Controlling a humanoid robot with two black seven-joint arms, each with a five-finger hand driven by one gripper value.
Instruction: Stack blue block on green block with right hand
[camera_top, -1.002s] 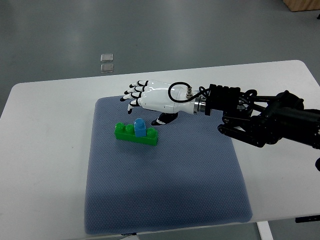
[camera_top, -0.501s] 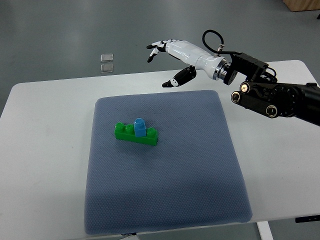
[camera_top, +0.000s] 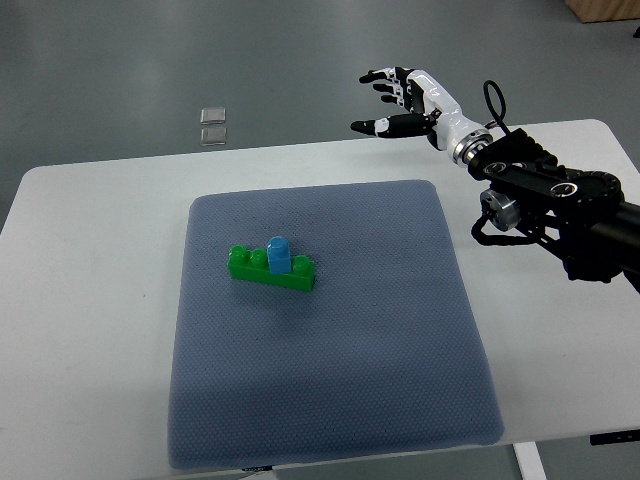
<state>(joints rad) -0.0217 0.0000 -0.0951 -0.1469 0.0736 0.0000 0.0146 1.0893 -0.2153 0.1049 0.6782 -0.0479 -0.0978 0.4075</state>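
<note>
Grey floor behind, white table (camera_top: 90, 300) taking up most of the view, with a blue-grey mat (camera_top: 330, 400) spread across its middle — lots of bare mat on every side of the blocks. The green block (camera_top: 250, 266) sits left of the mat's centre, and the blue block (camera_top: 279, 255) is perched on top of it. My right hand (camera_top: 410, 98) is well away, up past the table's far edge at upper right — fingers loosely spread, holding nothing.
</note>
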